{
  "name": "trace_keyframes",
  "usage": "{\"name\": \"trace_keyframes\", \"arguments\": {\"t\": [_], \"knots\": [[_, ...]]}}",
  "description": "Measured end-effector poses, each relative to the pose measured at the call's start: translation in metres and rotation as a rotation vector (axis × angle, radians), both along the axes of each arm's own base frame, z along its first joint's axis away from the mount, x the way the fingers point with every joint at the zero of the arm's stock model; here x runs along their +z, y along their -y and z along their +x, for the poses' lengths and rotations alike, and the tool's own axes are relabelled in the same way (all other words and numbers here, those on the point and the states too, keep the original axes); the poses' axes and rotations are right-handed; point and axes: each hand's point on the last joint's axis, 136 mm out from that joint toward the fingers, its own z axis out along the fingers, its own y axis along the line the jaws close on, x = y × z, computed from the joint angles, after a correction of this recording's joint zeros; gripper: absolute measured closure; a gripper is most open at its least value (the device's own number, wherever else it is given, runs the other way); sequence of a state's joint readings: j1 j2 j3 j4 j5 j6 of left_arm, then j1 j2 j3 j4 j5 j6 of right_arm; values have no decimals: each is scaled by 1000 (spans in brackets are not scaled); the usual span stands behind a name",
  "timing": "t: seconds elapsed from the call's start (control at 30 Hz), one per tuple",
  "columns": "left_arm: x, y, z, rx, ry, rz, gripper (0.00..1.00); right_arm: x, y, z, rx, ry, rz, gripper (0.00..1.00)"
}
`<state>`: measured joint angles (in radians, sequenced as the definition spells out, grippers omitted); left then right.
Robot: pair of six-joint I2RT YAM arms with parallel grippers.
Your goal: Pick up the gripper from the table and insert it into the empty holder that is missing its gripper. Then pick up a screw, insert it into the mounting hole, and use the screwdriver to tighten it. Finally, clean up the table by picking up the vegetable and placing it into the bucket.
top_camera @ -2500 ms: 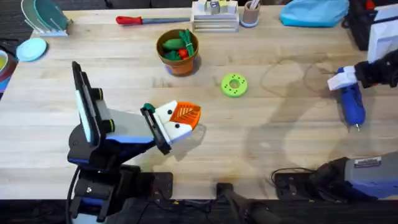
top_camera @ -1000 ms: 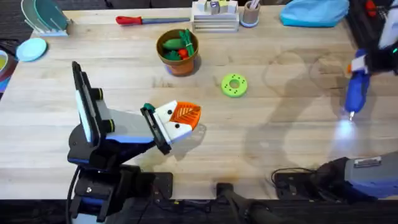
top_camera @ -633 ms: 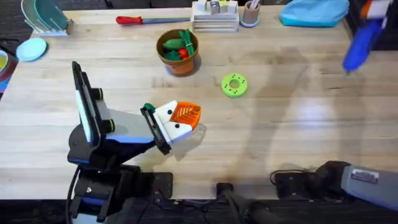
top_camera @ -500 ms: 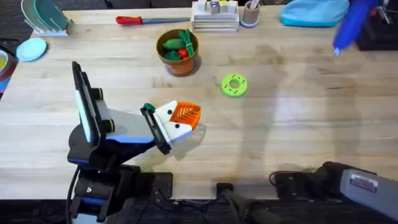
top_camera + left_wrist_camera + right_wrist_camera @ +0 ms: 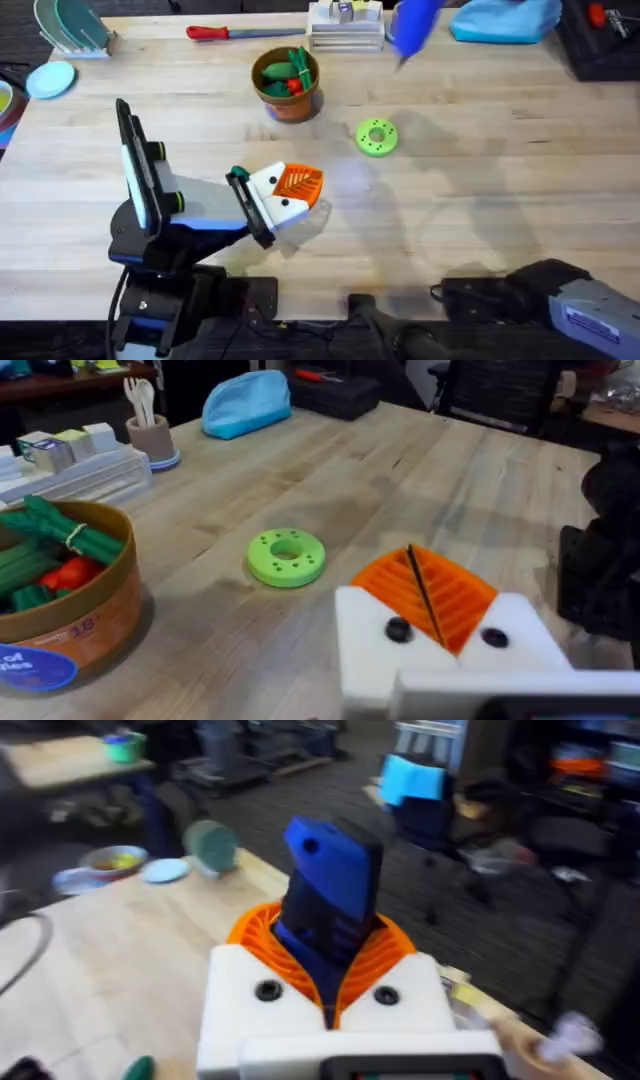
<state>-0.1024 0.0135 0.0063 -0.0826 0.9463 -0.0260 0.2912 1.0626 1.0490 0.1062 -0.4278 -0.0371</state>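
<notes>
My right gripper (image 5: 335, 982) is clamped on the bright blue pen-shaped screwdriver (image 5: 330, 905); in my right wrist view the blue body stands between my white fingers with their orange ribbed pads (image 5: 262, 935). In the overhead view the screwdriver (image 5: 410, 28) is a blue blur at the top of the frame, a little right of the middle, above the wooden table (image 5: 480, 190).

My left gripper (image 5: 297, 185) rests low over the table at the left centre of the overhead view. Its two orange pads (image 5: 425, 595) are pressed together with only a thin dark line between them, and nothing is held there.

The flat lime-green ring-shaped disc (image 5: 376, 137) lies on the table near the middle, to the upper right of my left gripper and apart from it. The round brown-orange bucket (image 5: 288, 85) stands higher, left of the disc. Inside it I see green and red toy produce (image 5: 284, 74), and the dark green vegetable (image 5: 65, 532) lies outside it on the table, partly hidden behind my left gripper.

A long red-handled tool (image 5: 230, 32) lies along the upper edge, left of the bucket. A light blue soft pouch (image 5: 505, 18) is in the upper right.
</notes>
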Motion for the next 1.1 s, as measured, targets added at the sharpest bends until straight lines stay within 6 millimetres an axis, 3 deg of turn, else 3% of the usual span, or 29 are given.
{"name": "trace_keyframes", "arguments": {"t": [0.17,0.33,0.67,0.8,1.1], "knots": [[0,0,0,0,0,0,995,-17,-65,-35,204,20,44,980],[0,0,0,0,0,0,995,-20,-102,-71,349,14,56,980],[0,0,0,0,0,0,995,-13,-137,-114,503,33,79,980],[0,0,0,0,0,0,996,-11,-151,-119,540,63,98,980],[0,0,0,0,0,0,995,-39,-181,-120,594,12,70,980]]}}
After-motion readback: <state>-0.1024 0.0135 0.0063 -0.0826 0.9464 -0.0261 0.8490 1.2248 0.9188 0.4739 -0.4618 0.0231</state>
